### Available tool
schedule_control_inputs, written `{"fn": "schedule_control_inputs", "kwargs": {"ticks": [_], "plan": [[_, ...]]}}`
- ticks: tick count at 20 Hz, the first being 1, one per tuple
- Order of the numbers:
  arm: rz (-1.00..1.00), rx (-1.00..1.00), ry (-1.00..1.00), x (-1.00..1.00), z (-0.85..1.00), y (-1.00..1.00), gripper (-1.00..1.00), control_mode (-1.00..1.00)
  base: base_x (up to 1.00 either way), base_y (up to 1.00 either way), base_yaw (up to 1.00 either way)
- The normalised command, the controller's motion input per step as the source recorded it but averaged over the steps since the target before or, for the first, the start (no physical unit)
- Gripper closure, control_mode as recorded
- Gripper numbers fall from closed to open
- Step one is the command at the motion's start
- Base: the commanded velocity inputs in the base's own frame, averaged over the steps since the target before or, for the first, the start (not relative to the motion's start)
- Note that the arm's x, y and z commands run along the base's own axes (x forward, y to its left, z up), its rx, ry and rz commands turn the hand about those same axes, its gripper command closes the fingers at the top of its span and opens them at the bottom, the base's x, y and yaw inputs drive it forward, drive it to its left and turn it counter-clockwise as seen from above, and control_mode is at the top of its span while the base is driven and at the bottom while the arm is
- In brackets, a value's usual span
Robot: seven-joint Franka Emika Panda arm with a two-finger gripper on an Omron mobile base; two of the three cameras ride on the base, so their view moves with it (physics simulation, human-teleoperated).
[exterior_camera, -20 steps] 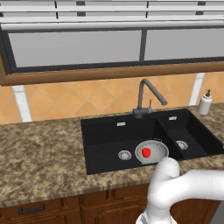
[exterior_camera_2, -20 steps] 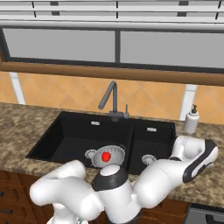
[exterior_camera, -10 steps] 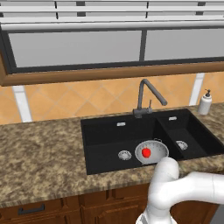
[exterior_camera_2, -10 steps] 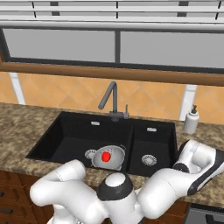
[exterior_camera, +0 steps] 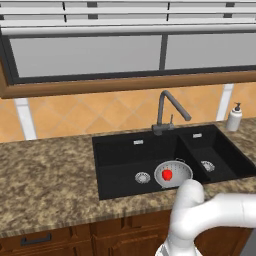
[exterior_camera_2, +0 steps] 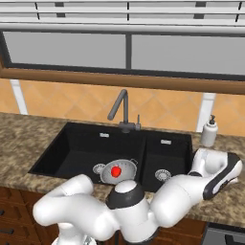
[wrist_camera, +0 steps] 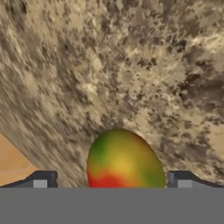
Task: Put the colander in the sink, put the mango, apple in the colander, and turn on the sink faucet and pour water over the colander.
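A: Item one, surfaces. What is logged?

B: Counter [exterior_camera: 50,175]: speckled brown-and-tan granite, running left to right across the near part of the room, with dark wood cabinet fronts [exterior_camera: 60,237] below. Wall behind: orange-tan tiles [exterior_camera: 90,112] laid diagonally, with white vertical strips. Above that, a wide window [exterior_camera: 85,55] in a dark frame over a wood sill.

A: Item two, the basin?

B: The sink [exterior_camera: 120,155]: black, recessed, rectangular; a smaller basin [exterior_camera: 220,155] adjoins on its right. The sink faucet [exterior_camera: 167,112], dark grey with a bent spout, stands at the far rim between the two basins. A white soap bottle [exterior_camera: 234,118] sits on the counter at the far right.

A: Item three, contents?

B: The colander [exterior_camera: 173,173]: silver-grey, perforated, resting on the floor of the larger basin near its right wall, just right of the round drain [exterior_camera: 142,177]. The apple [exterior_camera: 167,174], bright red, lies inside it.

A: Item four, the mango?

B: The mango [wrist_camera: 124,162]: green, yellow and red, lying on the granite, seen in the hand view directly between the two fingertips [wrist_camera: 41,180].

A: And the gripper [wrist_camera: 111,183]?

B: Jaws spread wide, one tip on each side of the mango, neither visibly touching it. In the right base view the hand [exterior_camera_2: 217,170] hangs low over the counter right of the smaller basin.
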Motion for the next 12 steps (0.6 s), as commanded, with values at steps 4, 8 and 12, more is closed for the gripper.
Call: {"fn": "schedule_control_inputs", "kwargs": {"ticks": [4, 8, 12], "plan": [[0.0, 0.3, 0.62, 0.79, 0.0, -1.0, 1.0, -1.0, 0.0, 0.0, 0.0], [0.0, 0.37, 0.54, 0.66, 0.02, -1.0, 1.0, -1.0, 0.0, 0.0, 0.0], [0.0, 0.42, 0.39, 0.22, 0.22, -1.0, 1.0, -1.0, 0.0, 0.0, 0.0]]}}
